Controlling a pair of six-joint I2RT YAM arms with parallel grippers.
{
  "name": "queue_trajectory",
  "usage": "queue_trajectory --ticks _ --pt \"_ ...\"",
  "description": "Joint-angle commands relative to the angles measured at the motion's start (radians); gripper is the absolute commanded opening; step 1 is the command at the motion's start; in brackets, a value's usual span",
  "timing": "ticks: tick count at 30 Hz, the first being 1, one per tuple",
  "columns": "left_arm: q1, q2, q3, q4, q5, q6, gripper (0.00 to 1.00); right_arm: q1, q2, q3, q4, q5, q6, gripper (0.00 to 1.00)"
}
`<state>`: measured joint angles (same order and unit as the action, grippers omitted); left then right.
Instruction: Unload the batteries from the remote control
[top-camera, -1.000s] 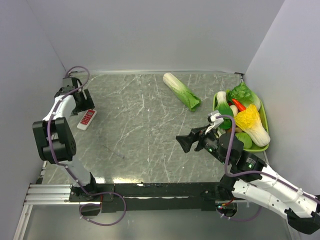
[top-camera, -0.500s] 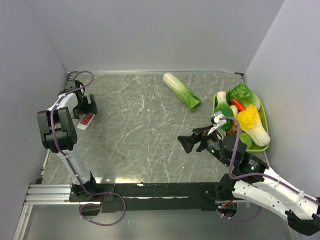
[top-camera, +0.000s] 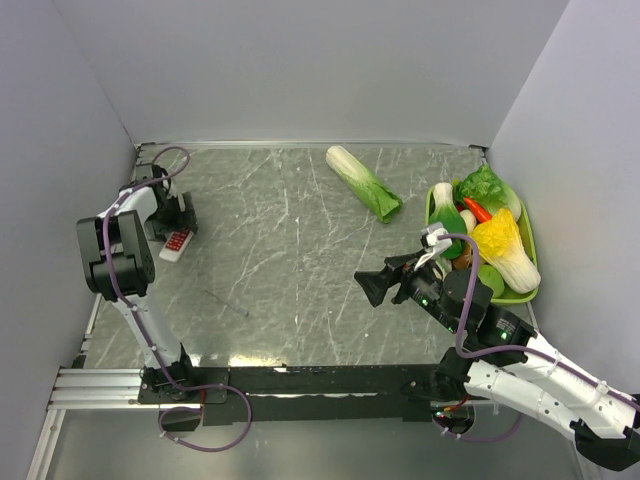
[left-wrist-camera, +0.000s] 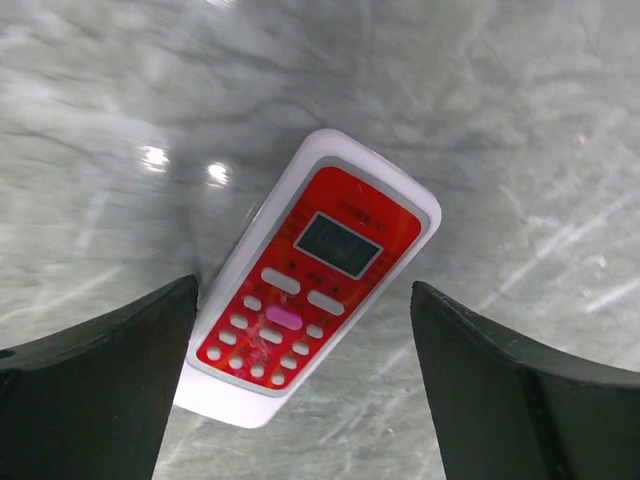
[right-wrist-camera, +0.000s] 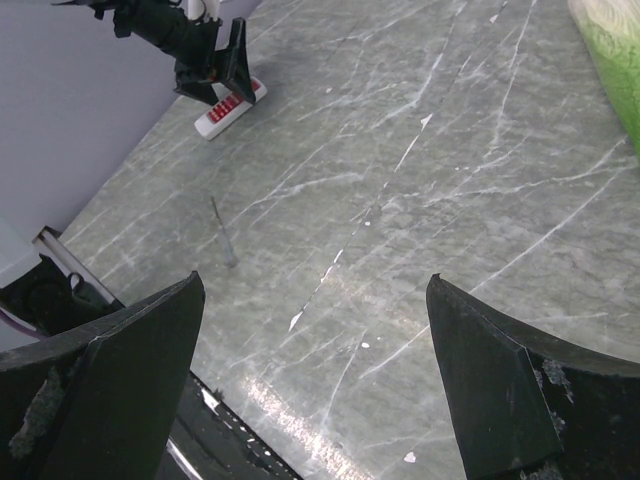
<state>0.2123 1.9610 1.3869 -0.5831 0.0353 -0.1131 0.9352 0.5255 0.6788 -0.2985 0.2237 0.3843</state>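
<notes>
Left wrist view shows the remote control (left-wrist-camera: 310, 280) button-side up on the bench (left-wrist-camera: 520, 120), far left, now framed by the left jaws, spread and newly lowered around it; right jaws spread too, batteries apparently still inside.

Remote control (left-wrist-camera: 310, 285) lies button-side up, so its underside is hidden in every view; from above its far end sits under the left gripper (top-camera: 178, 222), and from the right wrist its buttons are too small to read. Left gripper's fingers (left-wrist-camera: 90, 390) and right gripper (right-wrist-camera: 315, 283) fingers (right-wrist-camera: 100, 390) are cut off by their pictures' bottom edges, and the right arm (top-camera: 560, 385) runs out of the top view at the near right corner. Green vegetable (right-wrist-camera: 612, 60) far right is blurred and cropped, the thin dark mark (right-wrist-camera: 222, 240) on the table (right-wrist-camera: 400, 200) is too small to identify, and the tray (top-camera: 527, 235) has its left rim partly covered by the right arm.
</notes>
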Motion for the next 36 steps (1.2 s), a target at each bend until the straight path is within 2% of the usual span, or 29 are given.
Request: queue_trajectory --ticks 1,7,12,20,23,25,27,28,31,34,35,36 --pt "-0.007 -0.039 -0.011 -0.036 0.097 0.000 0.89 -0.001 0.007 -0.004 0.039 0.009 0.005 1.00" --pt "-0.051 -0.050 -0.038 -0.057 0.055 0.003 0.87 0.001 -0.004 -0.008 0.042 0.014 0.007 1.00" --pt "-0.108 -0.056 -0.065 -0.061 -0.032 0.020 0.87 -0.001 -0.005 -0.012 0.044 0.006 0.008 1.00" --pt "-0.143 -0.037 -0.057 -0.072 -0.130 0.013 0.69 -0.001 -0.010 -0.016 0.050 0.009 0.010 1.00" --pt "-0.146 -0.039 -0.054 -0.081 -0.111 -0.017 0.53 -0.001 -0.007 -0.021 0.059 -0.003 0.007 1.00" --pt "-0.152 -0.069 -0.061 -0.061 -0.045 -0.036 0.43 0.001 -0.009 -0.024 0.067 -0.017 0.005 1.00" --pt "-0.159 -0.109 -0.092 -0.022 0.035 -0.071 0.39 0.001 -0.015 -0.031 0.085 -0.032 -0.004 1.00" --pt "-0.157 -0.152 -0.103 0.017 0.132 -0.080 0.35 -0.001 -0.016 -0.036 0.093 -0.041 -0.004 1.00" --pt "-0.156 -0.242 -0.156 0.122 0.282 -0.140 0.26 0.001 -0.031 -0.054 0.124 -0.064 -0.002 1.00" --pt "-0.157 -0.336 -0.230 0.231 0.500 -0.223 0.21 -0.001 -0.036 -0.070 0.148 -0.092 0.011 1.00" --pt "-0.157 -0.362 -0.283 0.338 0.619 -0.276 0.21 -0.001 -0.035 -0.077 0.157 -0.119 0.016 1.00" --pt "-0.159 -0.390 -0.313 0.395 0.667 -0.308 0.21 -0.001 -0.033 -0.082 0.170 -0.133 0.028 1.00"
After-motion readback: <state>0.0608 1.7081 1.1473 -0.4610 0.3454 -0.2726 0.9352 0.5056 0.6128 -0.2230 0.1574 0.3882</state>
